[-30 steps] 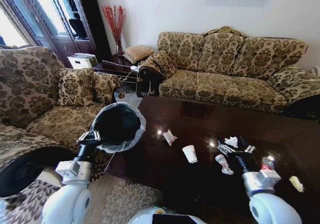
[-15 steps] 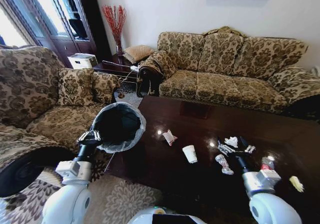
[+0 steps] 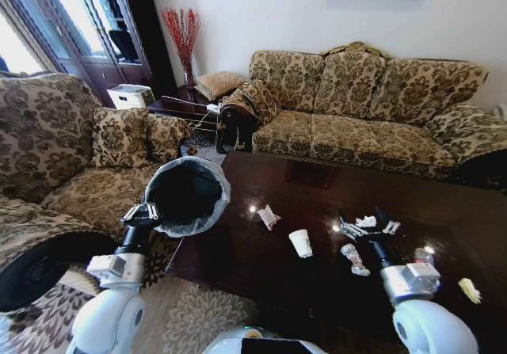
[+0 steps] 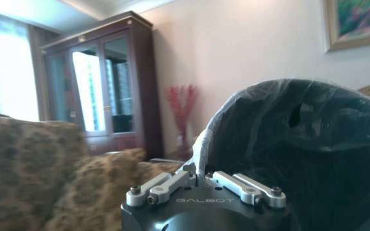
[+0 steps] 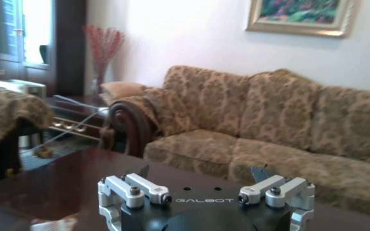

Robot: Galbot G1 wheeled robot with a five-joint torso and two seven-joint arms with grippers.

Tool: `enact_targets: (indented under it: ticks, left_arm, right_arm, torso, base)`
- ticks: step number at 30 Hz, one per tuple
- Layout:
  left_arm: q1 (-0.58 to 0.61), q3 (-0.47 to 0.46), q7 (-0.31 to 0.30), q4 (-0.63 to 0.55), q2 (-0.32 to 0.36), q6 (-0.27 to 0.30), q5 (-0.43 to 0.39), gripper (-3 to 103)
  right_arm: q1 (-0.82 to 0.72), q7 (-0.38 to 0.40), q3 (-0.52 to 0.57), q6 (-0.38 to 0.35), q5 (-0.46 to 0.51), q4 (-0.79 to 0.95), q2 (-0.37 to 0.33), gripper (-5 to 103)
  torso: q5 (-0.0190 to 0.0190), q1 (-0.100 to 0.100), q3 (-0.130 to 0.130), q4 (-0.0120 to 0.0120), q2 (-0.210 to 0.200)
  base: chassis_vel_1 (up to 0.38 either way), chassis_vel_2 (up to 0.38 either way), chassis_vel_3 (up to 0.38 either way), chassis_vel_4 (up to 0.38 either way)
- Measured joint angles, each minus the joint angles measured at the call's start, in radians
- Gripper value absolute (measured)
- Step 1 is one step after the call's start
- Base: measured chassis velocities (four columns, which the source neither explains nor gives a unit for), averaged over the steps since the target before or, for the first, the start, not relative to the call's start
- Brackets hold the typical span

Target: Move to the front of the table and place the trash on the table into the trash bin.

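The glossy dark brown table (image 3: 317,188) carries the trash: a wrapper (image 3: 268,216), a white paper cup (image 3: 300,243), a crumpled white paper (image 3: 367,221), another crumpled piece (image 3: 354,260), a bottle (image 3: 424,256) partly behind my right arm, and a yellow scrap (image 3: 470,290). My right gripper (image 3: 366,226) is open, its fingers (image 5: 260,172) spread on either side of the far crumpled paper. My left gripper (image 3: 145,214) is shut on the liner rim of the trash bin (image 3: 186,196), holding it tilted beside the table's left end; its black inside (image 4: 313,144) looms close in the left wrist view.
A patterned sofa (image 3: 372,108) runs along the table's far side and an armchair (image 3: 71,156) stands to the left of the bin. A patterned rug (image 3: 198,314) lies under the table's near left corner. A small dark side table (image 3: 186,104) sits in the back corner.
My right gripper has moved slightly forward over the table, up to the far crumpled paper. The bin in my left gripper has barely shifted.
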Motion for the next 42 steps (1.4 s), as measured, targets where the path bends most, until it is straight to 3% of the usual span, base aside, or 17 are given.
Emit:
enact_targets:
  ticks: [4,11,13,14,17,25,33,41,42]
  left_arm:
    - [-0.003,-0.014,-0.076,0.022,0.005,0.024,0.03,1]
    - [-0.002,-0.015,-0.105,0.029,0.006,0.036,0.03,1]
    - [0.004,-0.016,-0.114,0.025,0.007,0.042,0.027,1]
    - [0.004,-0.016,-0.114,0.025,0.007,0.042,0.027,1]
    - [0.014,-0.03,-0.137,0.004,0.031,0.072,-0.019,1]
    - [0.021,-0.031,-0.134,-0.003,0.045,0.108,-0.052,1]
    - [0.034,-0.043,-0.105,0.0,0.046,0.112,-0.057,1]
    - [0.028,-0.044,-0.102,-0.001,0.06,0.112,-0.075,1]
    - [0.028,-0.044,-0.102,-0.001,0.062,0.112,-0.077,1]
  right_arm:
    - [0.063,-0.08,-0.038,-0.014,0.072,-0.084,-0.056,100]
    - [0.229,-0.078,-0.171,-0.036,0.089,-0.214,-0.107,100]
    - [0.329,-0.053,-0.273,-0.036,0.09,-0.283,-0.13,100]
    - [0.329,-0.053,-0.273,-0.036,0.09,-0.283,-0.13,100]
    - [0.525,-0.006,-0.528,-0.016,0.098,-0.449,-0.147,100]
    - [0.739,-0.027,-0.753,-0.021,0.127,-0.648,-0.124,100]
    - [0.845,-0.034,-0.858,-0.078,0.155,-0.733,-0.111,100]
    - [0.857,-0.002,-0.871,-0.152,0.169,-0.746,-0.103,101]
    - [0.854,-0.001,-0.871,-0.155,0.169,-0.747,-0.103,98]
  torso:
    - [-0.0002,0.0,0.0,0.0001,0.0]
    - [0.0003,0.0,0.0,0.0001,0.0]
    - [-0.0001,0.0,0.0,0.0004,0.0]
    - [-0.0001,0.0,0.0,0.0004,0.0]
    - [-0.0002,0.0,0.0,0.0005,0.0]
    - [-0.0002,0.0,0.0,0.0001,0.0]
    - [-0.0003,0.0,0.0,0.0002,0.0]
    - [-0.0001,0.0,0.0,0.0001,0.0]
    - [-0.0001,0.0,0.0,0.0001,0.0]
  base:
    - [0.0,0.0,0.0,0.0]
    - [0.0,0.0,0.0,0.0]
    - [0.0,0.0,0.0,0.0]
    - [0.0,0.0,0.0,0.0]
    - [0.0,0.0,0.0,0.0]
    - [0.0,0.0,0.0,0.0]
    - [0.0,0.0,0.0,0.0]
    - [0.0,0.0,0.0,0.0]
    - [0.0,0.0,0.0,0.0]
